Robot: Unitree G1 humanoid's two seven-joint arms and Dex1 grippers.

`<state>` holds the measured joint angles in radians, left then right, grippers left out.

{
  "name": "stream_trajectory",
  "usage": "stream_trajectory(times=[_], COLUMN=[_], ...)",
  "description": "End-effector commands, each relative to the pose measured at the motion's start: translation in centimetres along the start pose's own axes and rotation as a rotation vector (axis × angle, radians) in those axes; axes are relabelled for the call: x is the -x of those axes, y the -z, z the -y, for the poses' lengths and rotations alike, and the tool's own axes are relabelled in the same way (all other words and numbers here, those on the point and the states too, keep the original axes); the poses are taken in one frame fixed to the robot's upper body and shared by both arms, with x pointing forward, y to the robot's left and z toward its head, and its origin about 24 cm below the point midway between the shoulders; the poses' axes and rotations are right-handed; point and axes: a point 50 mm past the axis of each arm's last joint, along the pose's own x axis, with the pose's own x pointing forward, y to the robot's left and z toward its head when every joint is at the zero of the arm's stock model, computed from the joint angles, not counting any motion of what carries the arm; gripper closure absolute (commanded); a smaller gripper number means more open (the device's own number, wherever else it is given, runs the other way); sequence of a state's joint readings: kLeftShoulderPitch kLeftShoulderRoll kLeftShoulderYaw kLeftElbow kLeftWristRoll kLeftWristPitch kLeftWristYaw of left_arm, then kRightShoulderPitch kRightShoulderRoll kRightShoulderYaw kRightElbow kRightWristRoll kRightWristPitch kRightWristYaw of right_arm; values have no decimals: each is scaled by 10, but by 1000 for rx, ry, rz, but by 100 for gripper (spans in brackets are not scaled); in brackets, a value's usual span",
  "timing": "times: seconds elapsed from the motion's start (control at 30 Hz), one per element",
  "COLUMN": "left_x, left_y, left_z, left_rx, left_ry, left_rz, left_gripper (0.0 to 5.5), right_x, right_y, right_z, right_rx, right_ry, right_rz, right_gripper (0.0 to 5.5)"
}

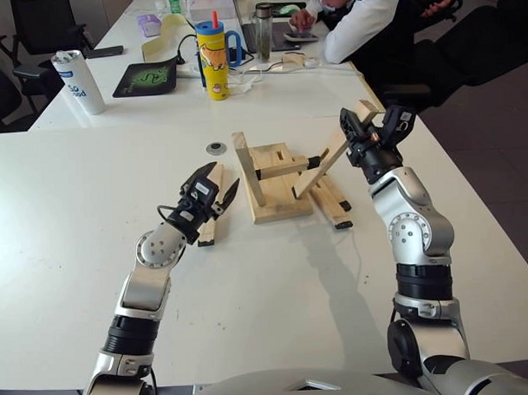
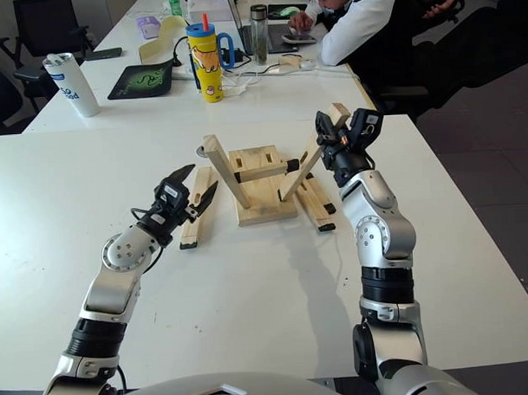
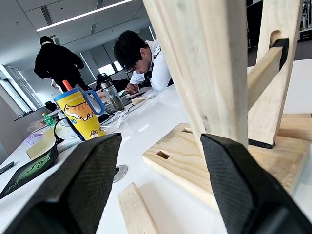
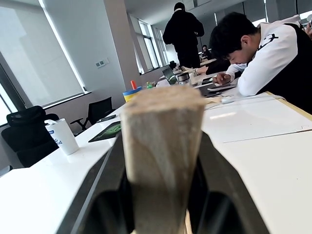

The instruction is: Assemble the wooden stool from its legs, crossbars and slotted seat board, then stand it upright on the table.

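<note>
Now: seat board (image 1: 282,205) flat on table (image 1: 74,213), one leg (image 1: 248,168) standing at its left edge, crossbar (image 1: 285,169) running from it to second leg (image 1: 328,156). Second leg tilted over board's right side.

Step, likely: swing foot upright into slot, press straight down, crossbar must not slip out.

Right hand (image 1: 359,125) clamped on second leg's top end. Left hand (image 1: 218,183) spread wide, holding nothing, just left of board over loose leg (image 1: 211,221).

Head eyes share a downward view of the table (image 1: 65,213); wrist cameras look level across it, close.
</note>
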<state>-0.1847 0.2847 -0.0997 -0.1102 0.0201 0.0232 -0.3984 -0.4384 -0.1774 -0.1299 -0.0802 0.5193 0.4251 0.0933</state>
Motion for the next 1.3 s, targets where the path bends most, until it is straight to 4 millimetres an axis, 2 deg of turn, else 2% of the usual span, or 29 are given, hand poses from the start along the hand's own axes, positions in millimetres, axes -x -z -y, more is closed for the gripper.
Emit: stream_trajectory(times=[0.03, 0.43, 0.57, 0.67, 0.87, 1.0, 1.13, 1.23, 1.3], left_x=[-4, -8, -8, -9, -13, -15, -17, -17, -16], left_y=[-12, -18, -19, -21, -27, -32, -38, -40, -40], left_z=[-1, 5, 8, 8, 8, 8, 8, 7, 6], left_rx=[10, 40, 41, 40, 33, 34, 37, 41, 41], left_ry=[9, 42, 51, 53, 53, 49, 42, 37, 33], left_rz=[39, 55, 59, 66, 88, 106, 128, 134, 134], left_gripper=[248, 248, 248, 248, 248, 248, 248, 248, 248], right_x=[10, 23, 18, 14, 9, 13, 20, 18, 16], right_y=[33, 41, 47, 51, 54, 70, 88, 90, 88], right_z=[3, 2, -11, -11, -17, -15, -5, 0, -1], right_rx=[9, 95, 120, 135, 309, 358, 242, 130, 123], right_ry=[20, -28, -62, -46, -95, -106, -53, -6, -14], right_rz=[-150, -119, -179, -235, -286, -388, -526, -534, -528], right_gripper=[447, 447, 447, 447, 446, 443, 443, 443, 443])
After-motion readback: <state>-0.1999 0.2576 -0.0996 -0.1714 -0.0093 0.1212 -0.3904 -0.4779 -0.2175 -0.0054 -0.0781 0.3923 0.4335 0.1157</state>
